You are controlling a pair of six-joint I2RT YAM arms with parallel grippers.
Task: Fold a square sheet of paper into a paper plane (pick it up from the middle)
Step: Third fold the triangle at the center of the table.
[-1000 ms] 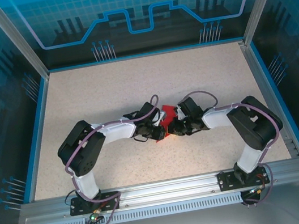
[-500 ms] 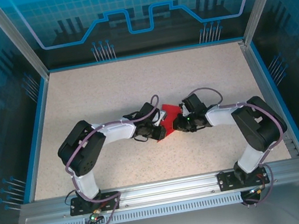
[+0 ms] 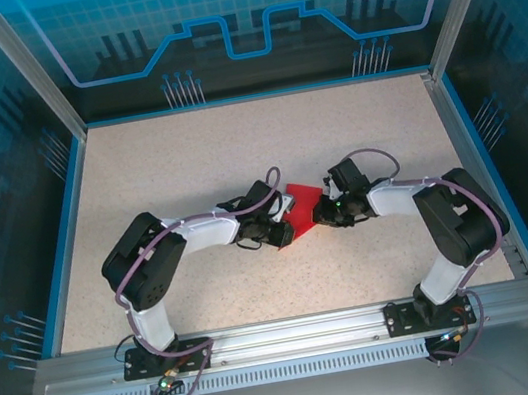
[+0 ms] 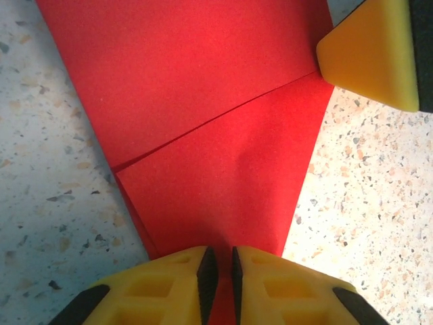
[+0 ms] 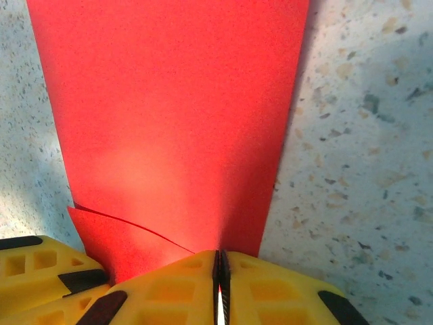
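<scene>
Evidently the paper point(image 3: 296, 197) lies with opposite ends under the left gripper point(image 4: 220, 267) and right gripper point(image 5: 220, 269), likely held down for folding.

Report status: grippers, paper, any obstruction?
Left gripper slightly open on red paper. Right gripper shut on it. Paper partly folded, under them. Grippers close together, mind collision.
</scene>
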